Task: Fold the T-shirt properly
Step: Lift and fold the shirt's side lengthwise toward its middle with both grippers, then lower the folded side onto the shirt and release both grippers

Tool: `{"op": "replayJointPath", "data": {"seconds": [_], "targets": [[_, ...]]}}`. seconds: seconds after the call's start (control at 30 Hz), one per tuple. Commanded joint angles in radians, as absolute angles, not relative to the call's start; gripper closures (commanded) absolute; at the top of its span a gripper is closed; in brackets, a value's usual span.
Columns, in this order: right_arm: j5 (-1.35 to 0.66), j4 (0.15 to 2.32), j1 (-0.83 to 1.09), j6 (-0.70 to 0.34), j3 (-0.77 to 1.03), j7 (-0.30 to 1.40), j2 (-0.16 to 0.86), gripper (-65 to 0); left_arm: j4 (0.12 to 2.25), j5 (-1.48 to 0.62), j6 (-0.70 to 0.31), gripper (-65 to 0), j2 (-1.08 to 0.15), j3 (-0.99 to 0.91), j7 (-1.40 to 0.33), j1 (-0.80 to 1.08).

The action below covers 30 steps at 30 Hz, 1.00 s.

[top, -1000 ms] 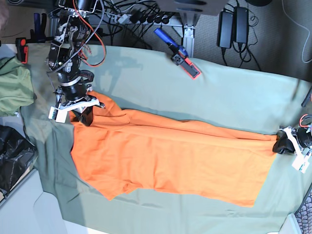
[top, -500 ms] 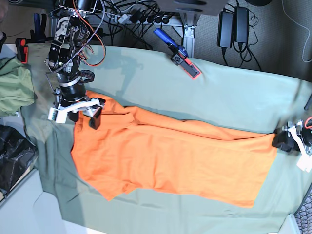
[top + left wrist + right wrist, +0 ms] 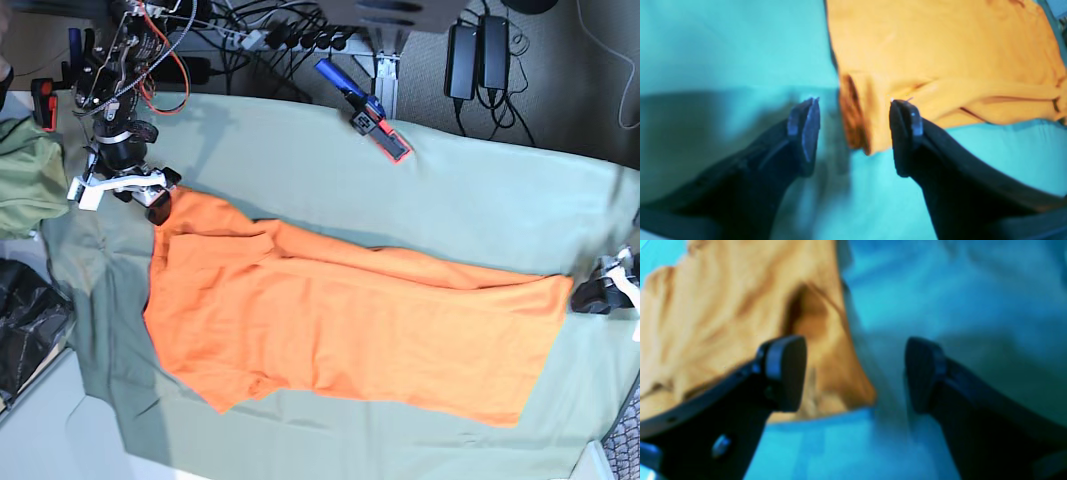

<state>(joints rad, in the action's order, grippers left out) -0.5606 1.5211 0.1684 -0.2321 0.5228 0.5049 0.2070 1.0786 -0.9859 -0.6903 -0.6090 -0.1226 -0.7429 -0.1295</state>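
T-shirt (image 3: 350, 320) lies folded lengthwise mid-worktop. Left gripper (image 3: 606, 290) at 3 o'clock, right gripper (image 3: 140, 186) at 10 o'clock; both jaws wide, empty. Next regrasp: pinch both layers squarely at corners

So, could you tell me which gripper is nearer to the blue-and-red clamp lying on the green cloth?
Right. The right gripper sits at the shirt's near-clamp end; the left gripper is at the far edge, farther from the blue-and-red clamp.
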Motion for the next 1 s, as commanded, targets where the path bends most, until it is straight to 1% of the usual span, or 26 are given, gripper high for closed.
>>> {"op": "replayJointPath", "data": {"seconds": [0.0,0.13,0.2,0.3,0.7,0.93,0.97], "targets": [[-0.588,1.525,0.153,-0.258,0.528,0.483,0.215,-44.6,1.091,-0.995,-0.698,-36.4,-0.626,-0.129,-0.707,-0.149],[-0.617,1.479,0.153,-0.273,0.528,0.49,0.2,-44.5,1.082,-0.942,-0.698,-36.4,-0.598,-0.129,-0.676,-0.15],[-0.641,1.465,0.153,-0.297,0.528,0.493,0.19,-44.5,1.056,-0.921,-0.698,-36.4,-0.586,-0.129,-0.65,-0.152],[-0.659,1.464,0.153,-0.304,0.525,0.498,0.179,-44.5,1.002,-0.9,-0.698,-36.4,-0.562,-0.129,-0.646,-0.173],[-0.663,1.464,0.152,-0.322,0.416,0.501,0.179,-44.5,0.974,-0.925,-0.698,-36.4,-0.509,-0.129,-0.664,-0.18],[-0.662,1.464,0.147,-0.322,0.403,0.501,0.179,-44.5,0.975,-0.95,-0.698,-36.3,-0.496,-0.08,-0.685,-0.18],[-0.663,1.464,0.145,-0.322,0.403,0.501,0.179,-44.4,0.975,-0.95,-0.698,-35.4,-0.496,-0.075,-0.684,-0.18]]}}
